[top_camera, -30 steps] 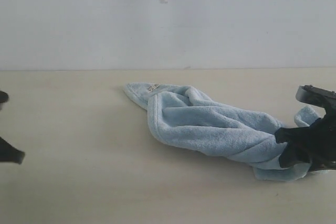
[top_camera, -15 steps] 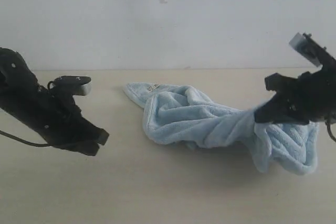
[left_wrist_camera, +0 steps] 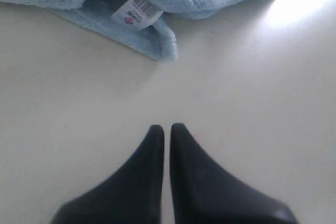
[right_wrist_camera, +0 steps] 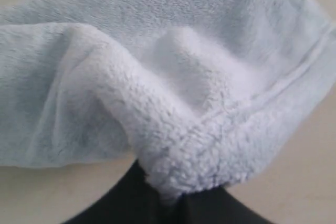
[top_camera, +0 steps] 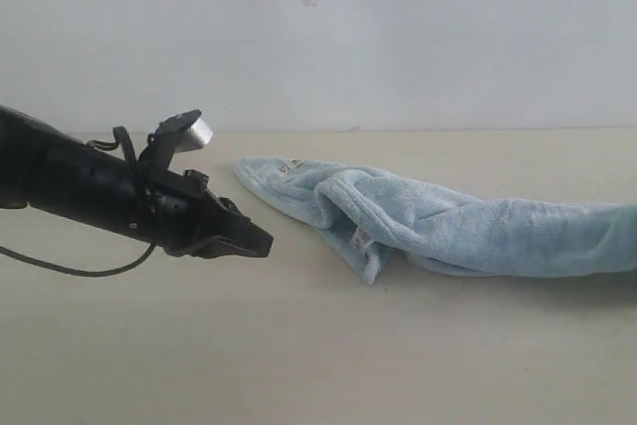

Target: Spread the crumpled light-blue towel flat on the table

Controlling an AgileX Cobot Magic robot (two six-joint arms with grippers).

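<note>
Towel (top_camera: pixel 478 231): pale blue and fluffy; lies on the table as a long folded band, running from the far centre out past the right edge; not flat.
Label (left_wrist_camera: pixel 137 11): white, printed; on the towel's hem at its left end.
Table (top_camera: pixel 299 345): pale beige, matte; carries the towel.
Left gripper (left_wrist_camera: pixel 167 127): jaws pressed together, holding nothing; low over the table, near the towel's left end, not touching it.
Right gripper (right_wrist_camera: pixel 169 203): clamped on a bunched towel edge; outside the exterior view.
</note>
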